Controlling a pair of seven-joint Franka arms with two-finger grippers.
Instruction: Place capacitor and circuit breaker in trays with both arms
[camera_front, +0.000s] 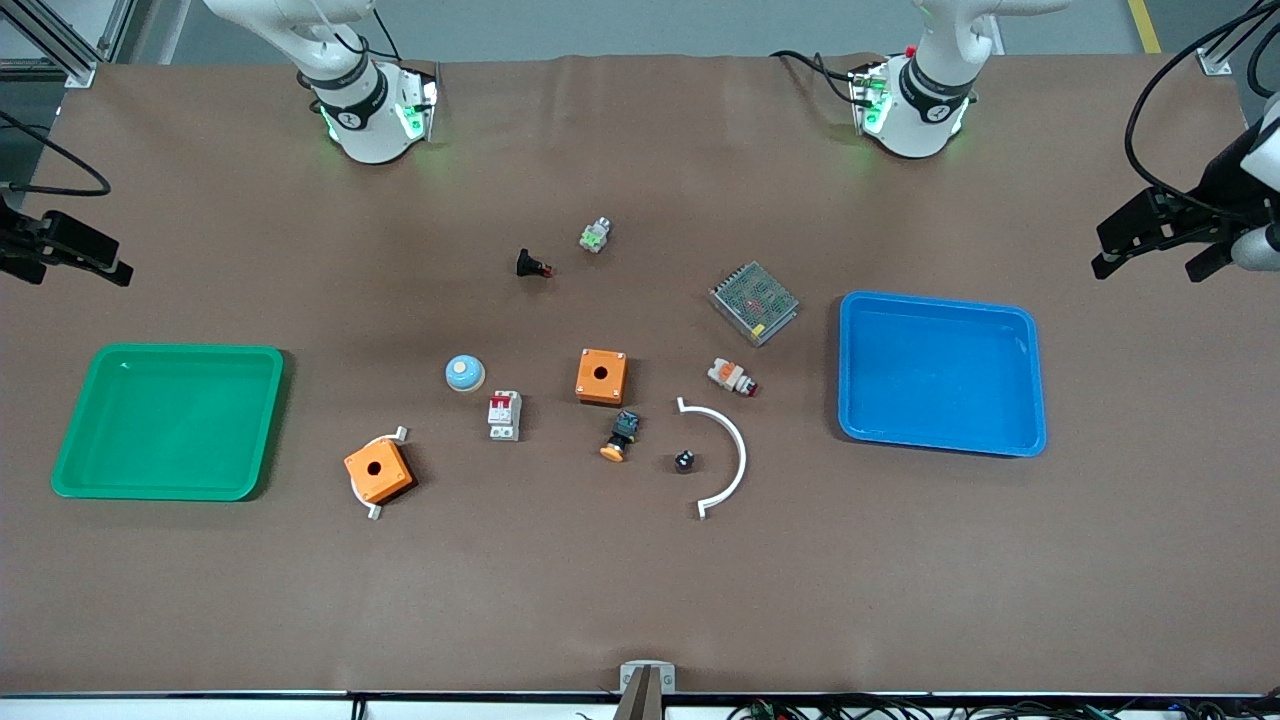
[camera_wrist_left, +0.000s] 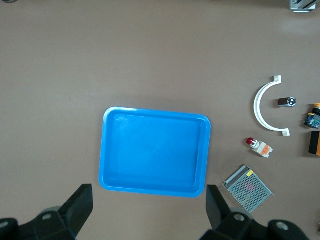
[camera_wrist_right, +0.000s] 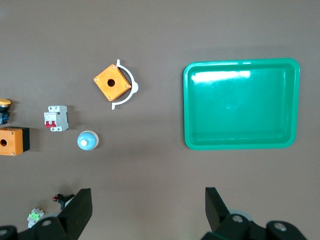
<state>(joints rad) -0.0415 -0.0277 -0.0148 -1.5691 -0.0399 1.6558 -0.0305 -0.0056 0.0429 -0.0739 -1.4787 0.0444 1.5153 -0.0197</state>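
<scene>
Nothing was gripped yet: both arms hung high and waiting. The left gripper (camera_wrist_left: 147, 212) hovered with its jaws spread wide and empty over the table by the blue tray (camera_front: 1035, 380), and the right gripper (camera_wrist_right: 147, 212) was just as wide and empty up by the green tray (camera_front: 268, 420). The capacitor (camera_front: 684, 461) sat on the mat inside the curve of a white arc piece (camera_front: 738, 445), apart from it, near a black-and-orange push button (camera_front: 621, 437). It looked tiny, light and hard, so I judged it likely to roll or squirt out; pinching across its round body seemed safest. The circuit breaker (camera_front: 504, 415) lay nearer the green tray, just beside a blue dome (camera_front: 465, 374). It looked stiff and boxy, so I'd have taken it by its flat white sides, clear of the red levers.
</scene>
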